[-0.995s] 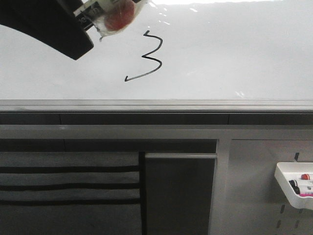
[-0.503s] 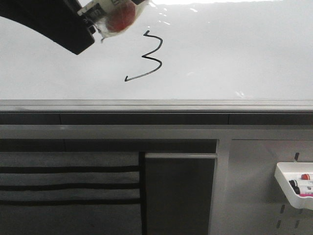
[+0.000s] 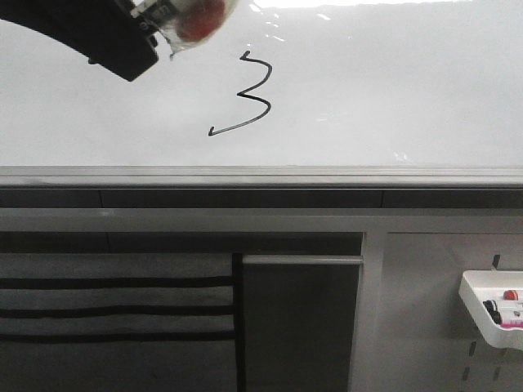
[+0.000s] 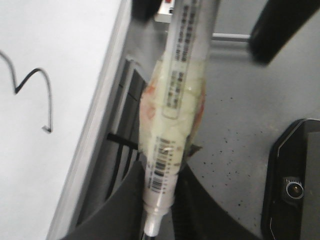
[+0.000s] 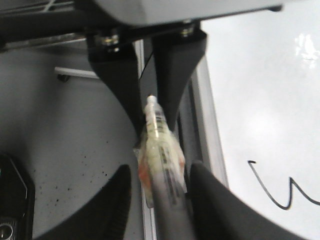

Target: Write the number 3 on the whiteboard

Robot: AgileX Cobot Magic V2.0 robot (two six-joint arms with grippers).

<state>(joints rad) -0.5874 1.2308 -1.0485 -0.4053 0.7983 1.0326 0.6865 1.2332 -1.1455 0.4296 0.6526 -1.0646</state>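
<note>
Number 3 [image 3: 245, 94] on whiteboard [image 3: 392, 90] — below-right of left claw [image 3: 176, 20].

This looks like a robotics lab or workshop rather than a home or a shop. A large glossy whiteboard [image 3: 392, 90] with a grey metal edge rail [image 3: 261, 175] stands upright, and below it is a grey pegboard panel [image 3: 425, 318] with slotted holes, carrying a white tray [image 3: 478, 314] of markers. Beside that sit plain grey metal panels and a dark slatted section [image 3: 114, 310], all bare and utilitarian.
</note>
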